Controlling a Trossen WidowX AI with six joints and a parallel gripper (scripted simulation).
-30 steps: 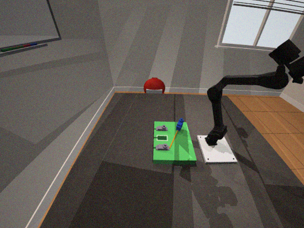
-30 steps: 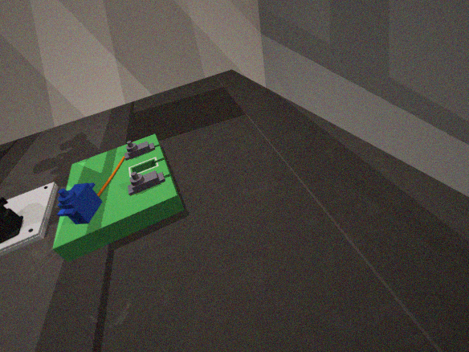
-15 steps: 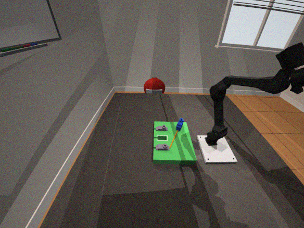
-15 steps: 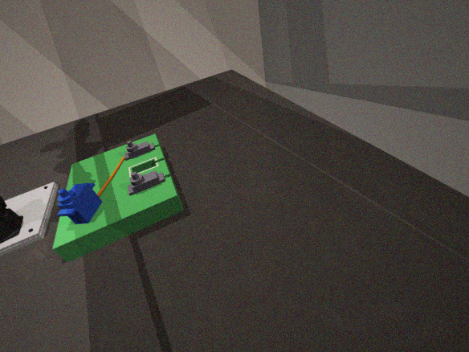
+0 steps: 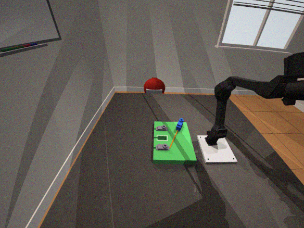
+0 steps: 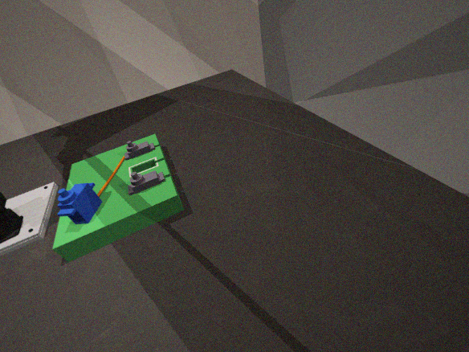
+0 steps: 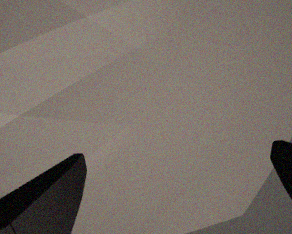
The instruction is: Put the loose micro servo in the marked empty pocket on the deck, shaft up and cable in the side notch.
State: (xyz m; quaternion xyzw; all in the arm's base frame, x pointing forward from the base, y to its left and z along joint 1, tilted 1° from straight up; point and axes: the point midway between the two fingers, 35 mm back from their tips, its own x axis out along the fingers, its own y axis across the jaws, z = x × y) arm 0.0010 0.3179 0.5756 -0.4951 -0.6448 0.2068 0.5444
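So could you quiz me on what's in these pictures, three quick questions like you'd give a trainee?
1. True or false: the blue servo already sits in the white-outlined pocket.
2. Multiple choice: the pocket lies A) between the two grey servos, B) on the white base plate, C) off the green deck.
3. Fill in: the gripper is ____ and holds nothing.

Key: 1 false, the servo lies loose near the deck's edge by the base plate, its orange cable trailing across the deck. 2 A. 3 open; the wrist view shows the fingertips wide apart with only wall between them.
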